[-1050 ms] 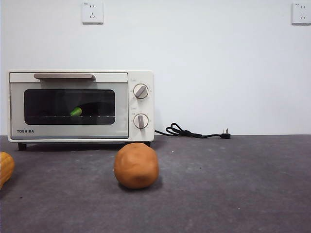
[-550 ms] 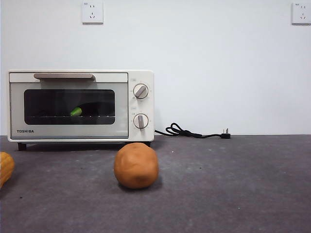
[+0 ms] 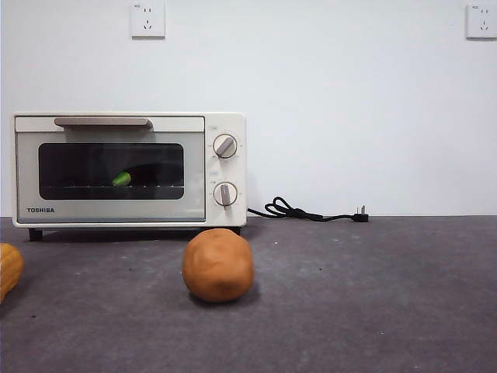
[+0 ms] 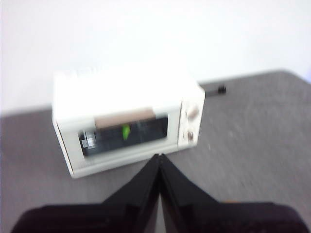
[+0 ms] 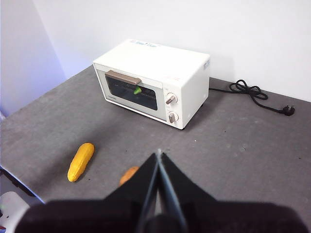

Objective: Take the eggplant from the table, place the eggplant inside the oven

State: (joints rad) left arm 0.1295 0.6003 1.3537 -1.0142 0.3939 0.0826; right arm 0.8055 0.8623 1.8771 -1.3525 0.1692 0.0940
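The cream-white oven (image 3: 128,169) stands at the back left of the dark grey table (image 3: 373,295), its glass door closed. Behind the glass the eggplant (image 3: 144,176) lies on the wire rack, its green stem cap (image 3: 122,179) showing clearly. The cap also shows through the door in the left wrist view (image 4: 126,131) and the right wrist view (image 5: 138,90). My left gripper (image 4: 159,156) is shut and empty, up above the table facing the oven (image 4: 129,119). My right gripper (image 5: 159,153) is shut and empty too, high over the table's near side. Neither arm appears in the front view.
A round orange-brown ball (image 3: 218,265) sits in front of the oven, partly hidden behind my right jaws (image 5: 129,174). A yellow ribbed vegetable (image 5: 80,161) lies at the left. The oven's black cord and plug (image 3: 311,211) trail along the back.
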